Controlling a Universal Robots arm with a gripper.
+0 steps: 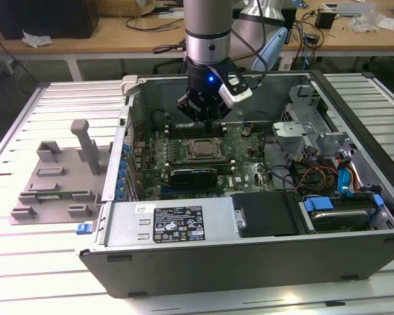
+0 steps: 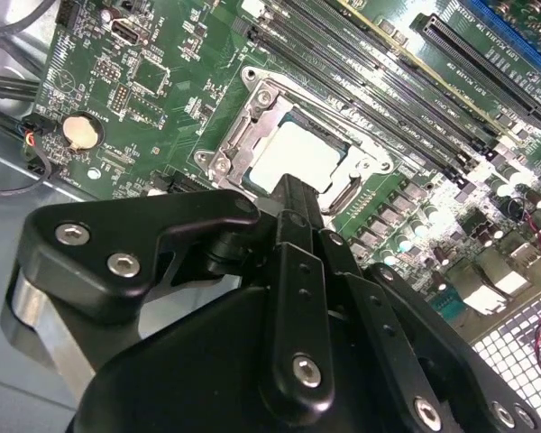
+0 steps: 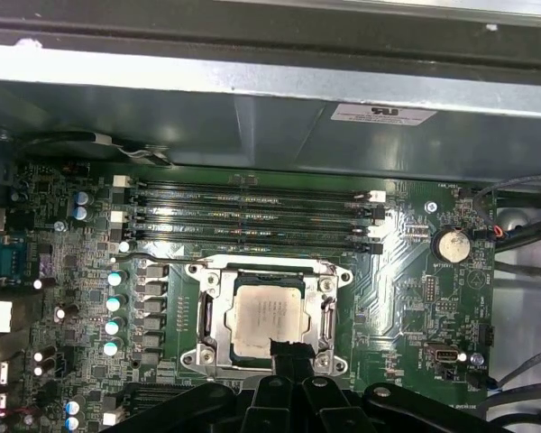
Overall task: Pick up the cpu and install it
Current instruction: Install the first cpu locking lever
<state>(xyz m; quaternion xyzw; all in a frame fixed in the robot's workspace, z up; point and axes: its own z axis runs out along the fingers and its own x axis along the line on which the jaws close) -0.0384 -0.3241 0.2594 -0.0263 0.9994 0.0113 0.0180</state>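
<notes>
The cpu [image 1: 200,148], a small silver-topped square, lies flat inside the metal-framed socket [image 1: 184,152] on the green motherboard within the open computer case. In both wrist views the cpu [image 3: 263,320] [image 2: 293,153] sits seated in the socket frame [image 3: 209,311] [image 2: 224,164]. My gripper [image 1: 209,123] hangs just above the socket's far edge. Its black fingers are shut together with nothing between them, and the tips [image 3: 284,354] [image 2: 298,191] hover over one edge of the chip.
A grey plastic tray [image 1: 52,184] with upright posts lies on the slatted table at the exterior view's left. Memory sticks [image 3: 252,216] run beside the socket. The power supply [image 1: 171,223], drive bays [image 1: 335,213] and cables [image 1: 315,174] crowd the case.
</notes>
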